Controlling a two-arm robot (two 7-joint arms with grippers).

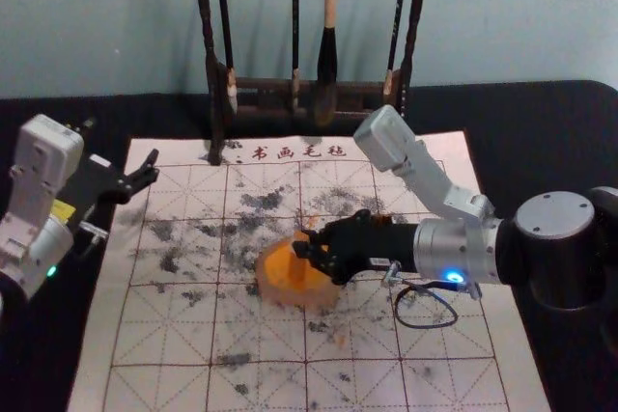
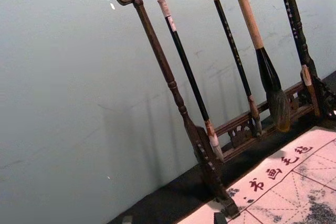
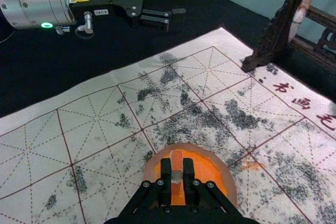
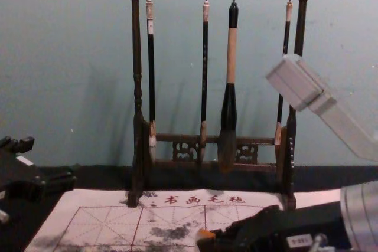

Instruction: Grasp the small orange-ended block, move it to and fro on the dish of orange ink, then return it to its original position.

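Block [image 3: 177, 176] part-hidden in right pincer [image 1: 307, 250], over dish [image 3: 224, 171]

Here we have the small block [image 3: 176, 176], orange at its ends with a pale band between, held gripped over the dish of orange ink [image 1: 272, 288]. We can't tell whether its lower end meets the ink. And the dish: round, with a pale, pinkish rim, bright orange inside, sitting on the gridded mat [image 1: 159, 335], near its middle as we look from the head view.
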